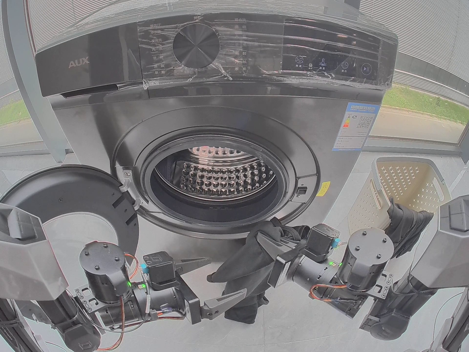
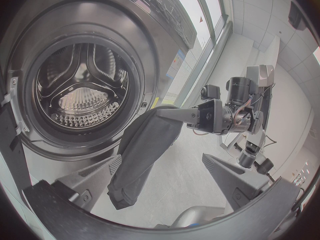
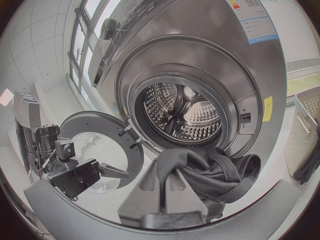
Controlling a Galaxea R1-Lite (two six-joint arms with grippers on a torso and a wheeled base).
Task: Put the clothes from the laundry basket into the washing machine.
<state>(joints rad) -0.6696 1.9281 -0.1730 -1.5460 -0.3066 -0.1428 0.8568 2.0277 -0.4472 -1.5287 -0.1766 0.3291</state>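
Note:
The washing machine stands with its round door swung open to the left, and its steel drum holds no clothes. My right gripper hangs just below the door opening, shut on a black garment that droops toward the floor. The garment bunches around the closed fingers, in front of the drum. My left gripper is open, low and left of the cloth, its fingertips close beside it. The garment hangs between the left fingers. A second dark garment drapes over the laundry basket.
The cream perforated laundry basket stands on the floor to the right of the machine, close to my right arm. The open door takes up the space at the left, near my left arm. Pale floor lies in front of the machine.

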